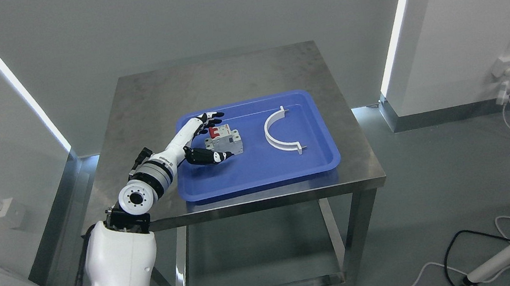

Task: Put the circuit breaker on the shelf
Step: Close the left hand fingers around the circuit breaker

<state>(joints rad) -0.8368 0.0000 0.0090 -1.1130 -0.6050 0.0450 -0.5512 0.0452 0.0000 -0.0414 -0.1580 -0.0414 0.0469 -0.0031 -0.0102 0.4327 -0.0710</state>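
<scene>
**A:** Where am I at with this run? From my feed the left robot hand [204, 141] is over the blue tray [258, 173], thumb and fingers spread either side of the circuit breaker [223, 139].

**B:** Grabbed yet?

**A:** Doesn't look like it. I'd say it's bracketing the breaker, not closed on it, and it sits flat in the tray on the desk [228, 76]. A white curved bracket [280, 133] lies beside it. Lift and shelf placement all remain; no shelf in view.
</scene>
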